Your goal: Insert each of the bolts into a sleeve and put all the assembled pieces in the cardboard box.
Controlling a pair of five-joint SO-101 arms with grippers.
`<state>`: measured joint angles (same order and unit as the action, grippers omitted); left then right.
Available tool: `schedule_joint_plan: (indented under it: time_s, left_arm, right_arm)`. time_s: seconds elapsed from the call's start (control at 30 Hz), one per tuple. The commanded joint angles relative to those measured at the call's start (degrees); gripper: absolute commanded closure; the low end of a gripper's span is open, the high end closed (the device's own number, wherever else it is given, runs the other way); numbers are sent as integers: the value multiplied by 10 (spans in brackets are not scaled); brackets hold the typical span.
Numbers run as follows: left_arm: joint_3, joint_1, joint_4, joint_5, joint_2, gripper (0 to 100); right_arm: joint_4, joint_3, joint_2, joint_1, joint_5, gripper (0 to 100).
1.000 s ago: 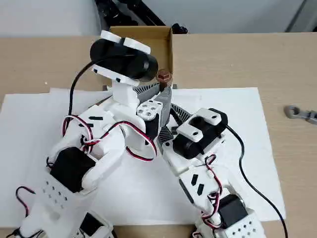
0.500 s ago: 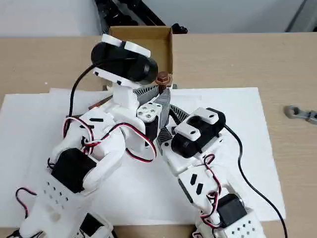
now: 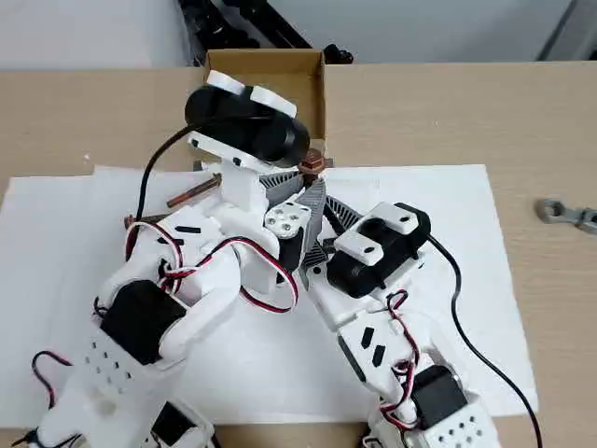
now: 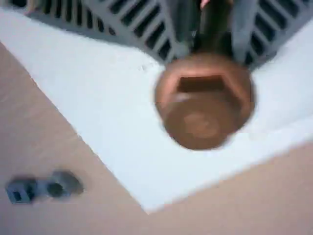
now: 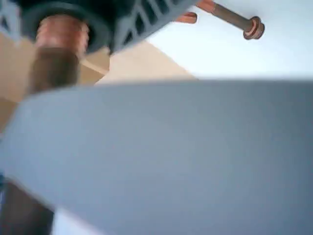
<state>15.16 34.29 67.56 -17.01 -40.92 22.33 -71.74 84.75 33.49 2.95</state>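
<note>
The left end effector (image 4: pixel 211 27) is clenched on the bolt (image 4: pixel 203 100) shank, hex head outward, just beside the cardboard box (image 3: pixel 280 67). The right end effector (image 3: pixel 319 203) state cannot be determined. The bolt is judged rigid, light and smooth (threads aid grip). Hold it mid-shank.

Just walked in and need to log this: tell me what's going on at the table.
The two arms meet beside the box. The left pincer is shut on a copper bolt, holding it at the far edge of the paper, just short of the box. The right pincer sits close against the same piece; whether it grips it is unclear. A second bolt lies loose on the paper.
</note>
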Motion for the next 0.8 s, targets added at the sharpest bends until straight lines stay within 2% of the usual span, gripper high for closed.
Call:
schedule_joint_plan:
  time_s: [0.0,0.17,0.3,0.43,0.67,0.77]
  left_arm:
    - [-44,-7,64,1,1,819]
    - [-80,-10,106,4,18,815]
    - [-109,-46,113,6,19,806]
    - [-128,-85,113,46,17,819]
    - [-128,-202,115,135,20,994]
    - [-127,-248,143,142,21,994]
  right_arm:
    - [-11,19,4,2,4,995]
    - [-11,29,-1,2,4,995]
    - [-10,38,-4,2,4,996]
    - [-17,63,-42,-14,5,996]
    - [-62,246,-289,-102,7,996]
    - [-62,342,-400,-104,7,996]
